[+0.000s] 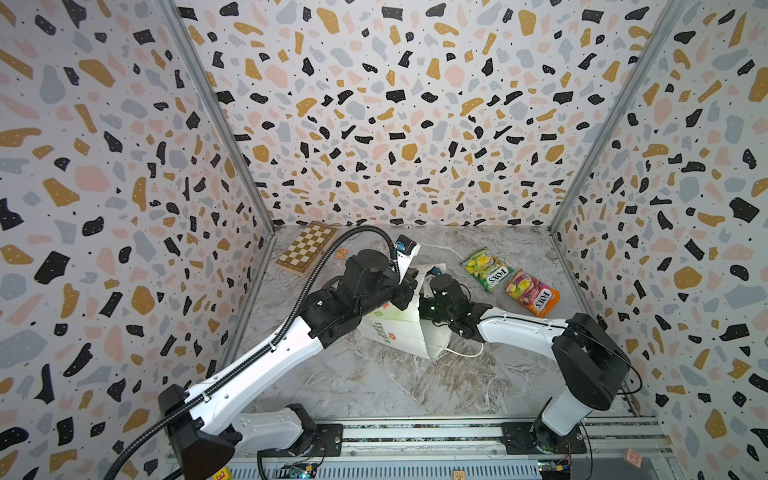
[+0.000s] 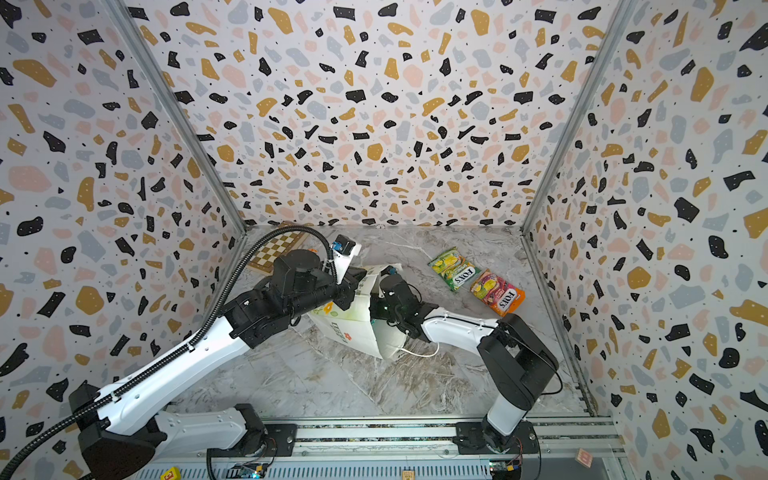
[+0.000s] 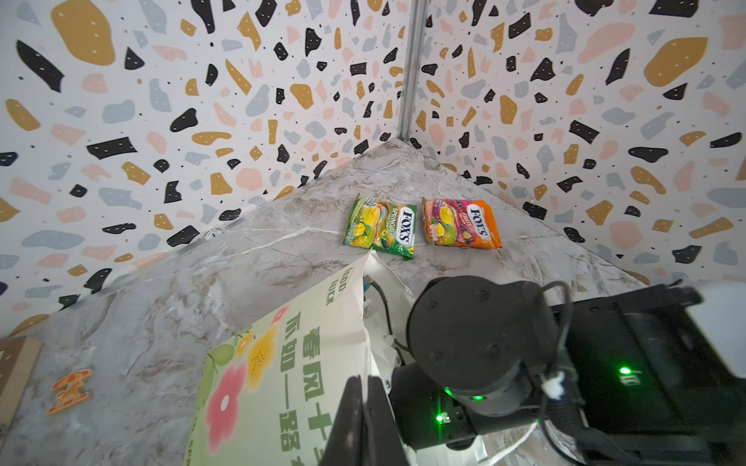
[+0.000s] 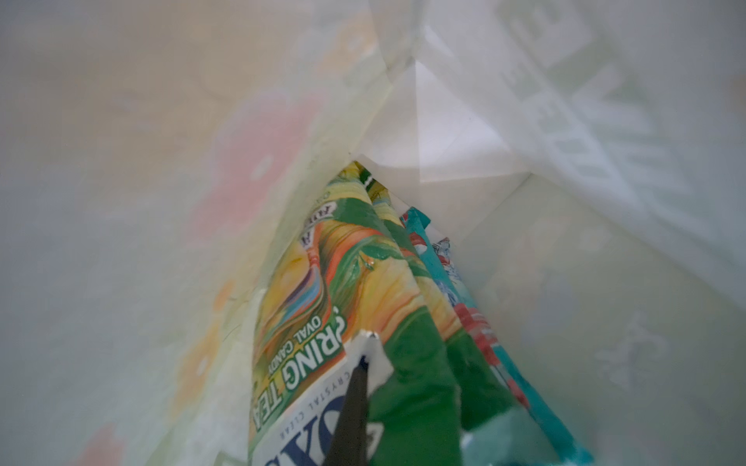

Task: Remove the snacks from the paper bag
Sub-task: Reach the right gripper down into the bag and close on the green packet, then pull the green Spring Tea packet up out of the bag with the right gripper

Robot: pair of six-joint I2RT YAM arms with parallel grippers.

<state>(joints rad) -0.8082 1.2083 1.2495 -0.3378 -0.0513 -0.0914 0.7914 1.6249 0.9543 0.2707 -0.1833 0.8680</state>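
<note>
**Entry: bag and contents, with the line of withdrawal**

- Bag (image 1: 392, 332): white paper, mid-table (image 1: 374, 386). We judge that it is tipped, with its mouth toward the right arm. A cord handle trails on the near right.
- Left pincer (image 3: 363, 383): closed, and as far as we can tell pinching the bag's edge on the far left side, beside the flowered panel. We read this as the hold that keeps the mouth open.
- Right pincer (image 4: 365, 359): deep inside the bag and hidden in both top views. In the right wrist view it is closed on the white-printed end of the inner green packet (image 4: 319, 306).
- Inner green packet: it stands on edge against the flowered wall. Its long axis runs from the pincer straight on toward the bag's bottom fold, in line with the reach.
- Teal packet (image 4: 468, 322): pressed flat against the green one, on the side away from that wall. We see further layers between the two but cannot count them.
- Already out: outer green packet (image 1: 484, 269) and orange packet (image 1: 532, 297), side by side on the far right of the table, well clear of the bag.
- Judgement: the right arm is the nearer and the only one placed for the pull. The packet should come straight back along its own length, out through the mouth to the right. A sideways drag could bring the teal packet along or buckle the wall.
</note>
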